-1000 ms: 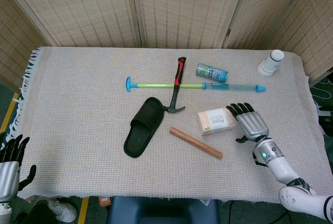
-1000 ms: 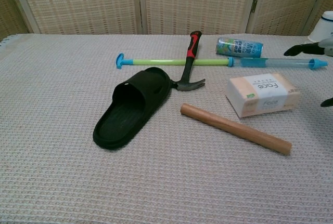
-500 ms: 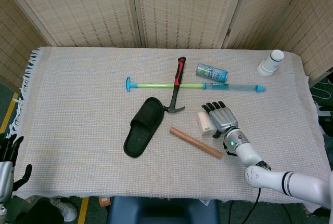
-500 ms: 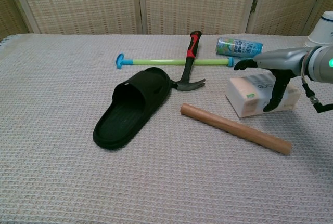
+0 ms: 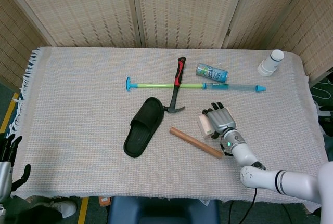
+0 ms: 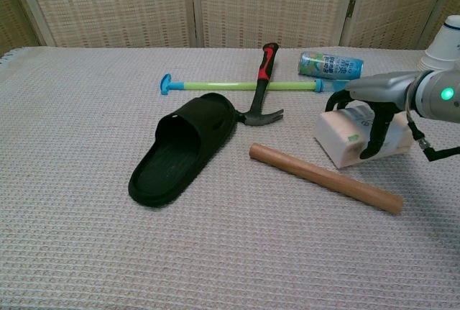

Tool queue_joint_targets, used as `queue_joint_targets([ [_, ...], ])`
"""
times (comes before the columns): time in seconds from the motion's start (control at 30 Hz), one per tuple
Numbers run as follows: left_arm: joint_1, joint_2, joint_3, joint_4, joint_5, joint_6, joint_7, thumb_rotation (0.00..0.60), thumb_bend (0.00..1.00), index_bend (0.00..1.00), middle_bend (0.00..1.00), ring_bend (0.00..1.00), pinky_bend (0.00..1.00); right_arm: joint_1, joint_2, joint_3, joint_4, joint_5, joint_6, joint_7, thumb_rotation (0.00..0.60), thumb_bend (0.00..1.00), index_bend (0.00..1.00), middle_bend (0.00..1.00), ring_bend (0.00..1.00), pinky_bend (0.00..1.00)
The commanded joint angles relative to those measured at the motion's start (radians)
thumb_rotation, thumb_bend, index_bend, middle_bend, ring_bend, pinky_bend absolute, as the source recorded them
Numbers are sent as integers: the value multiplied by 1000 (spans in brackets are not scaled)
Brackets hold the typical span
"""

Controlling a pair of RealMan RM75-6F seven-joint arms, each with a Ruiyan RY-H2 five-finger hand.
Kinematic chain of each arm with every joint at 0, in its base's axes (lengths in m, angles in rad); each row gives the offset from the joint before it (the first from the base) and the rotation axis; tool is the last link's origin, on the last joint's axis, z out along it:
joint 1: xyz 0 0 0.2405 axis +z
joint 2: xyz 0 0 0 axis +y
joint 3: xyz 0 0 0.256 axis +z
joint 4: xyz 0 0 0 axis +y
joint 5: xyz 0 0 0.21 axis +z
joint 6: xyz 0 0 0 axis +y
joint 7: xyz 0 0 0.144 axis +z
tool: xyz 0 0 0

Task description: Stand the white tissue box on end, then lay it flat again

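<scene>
On the right half of the desk [image 5: 78, 104], just past the far end of the wooden dowel [image 6: 325, 178], the white tissue box [image 6: 343, 137] sits under the right hand [image 6: 375, 108]. The hand covers most of the box from above and from the right; its fingers [image 6: 378, 129] curl down over the far long face and the thumb side reaches round the front, so it grips the box across its width. In the chest view the box's left end looks raised a little off the cloth, though the angle makes that hard to confirm. From the head view only a pale strip of the box [image 5: 204, 124] shows at the left of the right hand [image 5: 220, 121], the rest being hidden beneath it.

The left hand [image 5: 7, 157] hangs off the near left corner of the desk, fingers apart, holding nothing.

Near the box lie a black slipper [image 6: 183, 148], a red-handled hammer [image 6: 261, 83] crossing a green and blue rod [image 6: 237, 85], a blue can [image 6: 330, 65] on its side, and a white bottle [image 5: 271, 62] at the far right
</scene>
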Motion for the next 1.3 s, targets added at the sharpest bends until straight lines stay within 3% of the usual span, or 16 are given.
queue_joint_targets([
  [0.03, 0, 1, -1, 1, -1, 0, -3, 600, 398, 66, 0, 0, 167, 4, -9, -7, 9, 1, 13, -1, 600, 27, 271, 291, 99, 0],
  [0.27, 0, 2, -2, 3, 0, 1, -7, 600, 398, 66, 0, 0, 167, -7, -21, -3, 19, -55, 48, 35, 600, 55, 438, 418, 210, 0],
  [0.33, 1, 3, -1, 2, 4, 3, -8, 600, 399, 66, 0, 0, 167, -67, -18, 41, -2, -198, 106, 202, 600, 69, 443, 430, 226, 0],
  [0.47, 3, 3, 0, 1, 6, 5, -9, 600, 399, 66, 0, 0, 167, -215, -14, 106, 0, -484, 161, 763, 600, 72, 443, 431, 240, 0],
  [0.53, 3, 3, 0, 0, 7, 5, -9, 600, 399, 66, 0, 0, 167, -288, 0, 123, 20, -613, 161, 1167, 600, 72, 440, 431, 241, 0],
  [0.57, 3, 3, 1, 0, 8, 5, -7, 600, 399, 66, 0, 0, 167, -313, 18, 112, 50, -696, 146, 1386, 600, 72, 438, 431, 241, 0],
  [0.67, 2, -1, 2, 0, 7, 1, 2, 600, 400, 66, 0, 0, 167, -331, 40, 37, 214, -920, 167, 1823, 600, 71, 437, 431, 241, 0],
  [0.8, -1, -8, 1, 2, 1, -5, 16, 600, 399, 66, 0, 0, 167, -336, -41, -9, 463, -1016, 264, 2128, 600, 74, 437, 431, 240, 0],
  [0.9, -3, -12, -3, 5, -6, -8, 22, 600, 398, 66, 0, 0, 167, -331, -97, -24, 610, -1042, 314, 2281, 600, 75, 437, 431, 240, 0],
  [1.07, -8, -15, -4, 7, -14, -19, 29, 600, 399, 66, 0, 0, 167, -321, -184, -39, 794, -1042, 336, 2368, 600, 82, 437, 431, 240, 0],
  [1.3, -10, -13, -9, 10, -27, -23, 21, 600, 398, 66, 0, 0, 167, -314, -271, -61, 958, -1034, 336, 2460, 600, 106, 437, 431, 240, 0],
])
